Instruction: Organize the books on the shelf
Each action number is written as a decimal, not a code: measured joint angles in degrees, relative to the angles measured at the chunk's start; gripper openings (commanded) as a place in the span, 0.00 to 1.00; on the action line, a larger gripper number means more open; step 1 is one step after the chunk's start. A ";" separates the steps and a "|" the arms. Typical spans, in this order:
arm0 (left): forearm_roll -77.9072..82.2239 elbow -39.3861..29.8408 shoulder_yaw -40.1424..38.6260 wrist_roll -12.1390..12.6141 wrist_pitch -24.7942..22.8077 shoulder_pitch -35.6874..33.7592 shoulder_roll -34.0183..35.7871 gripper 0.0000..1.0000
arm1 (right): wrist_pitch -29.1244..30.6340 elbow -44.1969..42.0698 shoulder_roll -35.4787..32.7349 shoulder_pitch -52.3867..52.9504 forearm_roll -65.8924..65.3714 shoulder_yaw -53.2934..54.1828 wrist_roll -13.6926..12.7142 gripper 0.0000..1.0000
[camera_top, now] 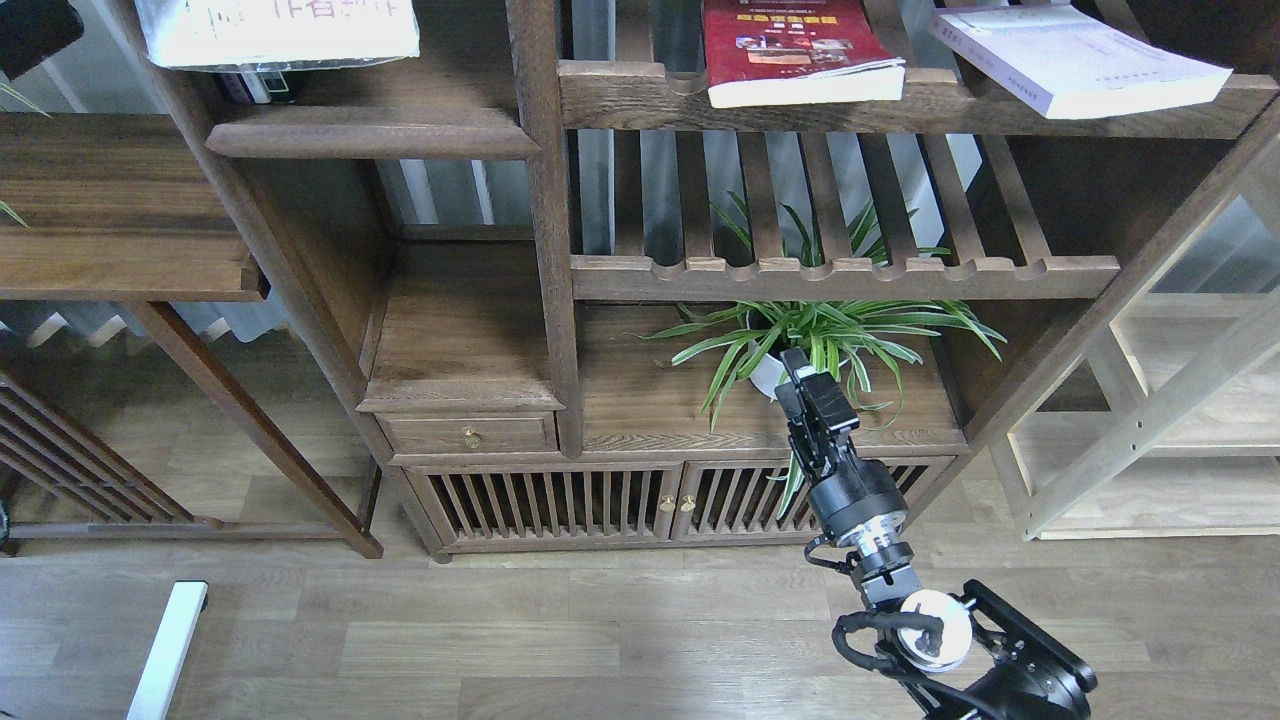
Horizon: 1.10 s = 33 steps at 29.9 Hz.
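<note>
The white book with big Chinese characters hangs at the top left, just above the solid dark-brown shelf, cut off by the view's top edge. My left arm shows only as a dark part in the top left corner; its fingers are hidden, and the book moves with it. The red book and the pale lavender book lie flat on the upper slatted shelf at the right. My right gripper is low, in front of the plant, empty; its dark fingers cannot be told apart.
A potted spider plant stands on the cabinet top below a second slatted shelf. A thick upright post divides the bookcase. A dark side table is at the left and a pale wooden rack at the right.
</note>
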 measured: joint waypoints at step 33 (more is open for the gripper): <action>1.44 19.01 10.87 -3.90 -0.01 -13.19 -4.44 0.00 | 0.00 -0.20 0.46 3.22 0.17 0.18 0.32 0.72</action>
